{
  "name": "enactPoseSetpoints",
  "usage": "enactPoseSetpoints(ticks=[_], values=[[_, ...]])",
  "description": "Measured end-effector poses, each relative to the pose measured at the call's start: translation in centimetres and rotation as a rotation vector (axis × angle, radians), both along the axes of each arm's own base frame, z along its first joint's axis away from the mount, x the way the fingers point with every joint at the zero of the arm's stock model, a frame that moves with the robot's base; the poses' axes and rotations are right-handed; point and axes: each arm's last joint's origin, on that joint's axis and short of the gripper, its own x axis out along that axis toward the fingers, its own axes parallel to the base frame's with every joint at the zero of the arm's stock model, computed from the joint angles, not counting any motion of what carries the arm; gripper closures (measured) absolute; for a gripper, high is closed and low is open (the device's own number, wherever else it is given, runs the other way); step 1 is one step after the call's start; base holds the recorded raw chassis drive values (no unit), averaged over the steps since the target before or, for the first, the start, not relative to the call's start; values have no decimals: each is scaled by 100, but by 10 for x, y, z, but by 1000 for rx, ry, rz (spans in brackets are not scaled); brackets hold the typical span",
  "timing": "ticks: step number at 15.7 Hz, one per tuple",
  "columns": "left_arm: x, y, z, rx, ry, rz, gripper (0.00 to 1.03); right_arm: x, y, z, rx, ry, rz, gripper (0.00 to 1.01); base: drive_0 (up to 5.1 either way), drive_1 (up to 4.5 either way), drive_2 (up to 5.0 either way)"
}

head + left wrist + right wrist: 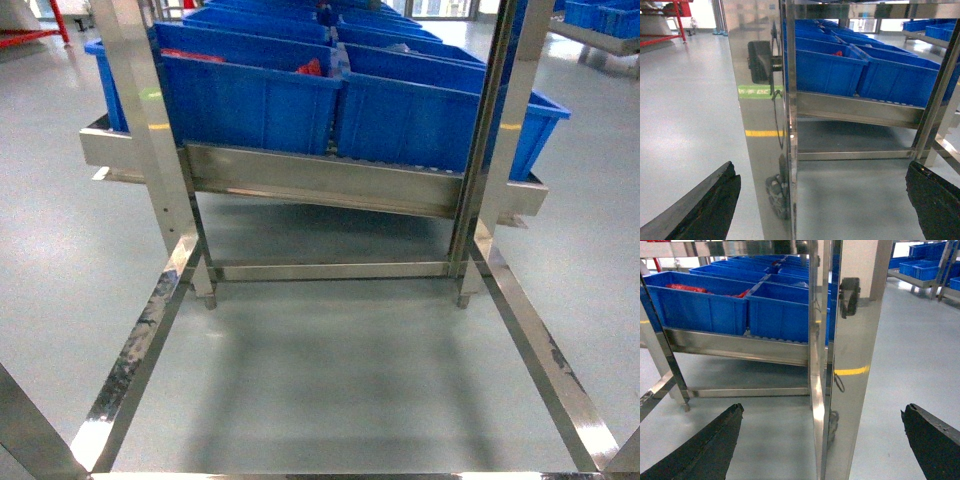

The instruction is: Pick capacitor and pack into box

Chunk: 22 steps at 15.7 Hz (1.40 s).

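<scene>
Head view: blue bins (300, 95) ahead on the steel rack (320, 185); neither the box nor any capacitor shows.
Left gripper (822, 200) and right gripper (822, 437) hang spread and empty, low before the rack; red parts (685, 288) lie up-left of the right one.

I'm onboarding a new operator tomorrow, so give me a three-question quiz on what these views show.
1. True or false: the pale pink box is visible in the head view.
2. What color are the bins on the steel rack?
A. green
B. blue
C. grey
3. Fill in: in each wrist view, the left gripper and right gripper have their fingers spread wide, so both are ____.

Key: 1 false, only bins, rack and floor show; 2 B; 3 open, with nothing between the fingers.
</scene>
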Motion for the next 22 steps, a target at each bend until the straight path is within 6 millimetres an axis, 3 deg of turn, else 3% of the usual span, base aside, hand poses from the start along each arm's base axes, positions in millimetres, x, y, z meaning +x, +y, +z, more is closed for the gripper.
enactPoseSetpoints(ticks=[22], values=[[0, 0, 0, 0, 0, 0, 5, 0, 0, 0, 0, 0, 0, 3, 0, 0, 0]])
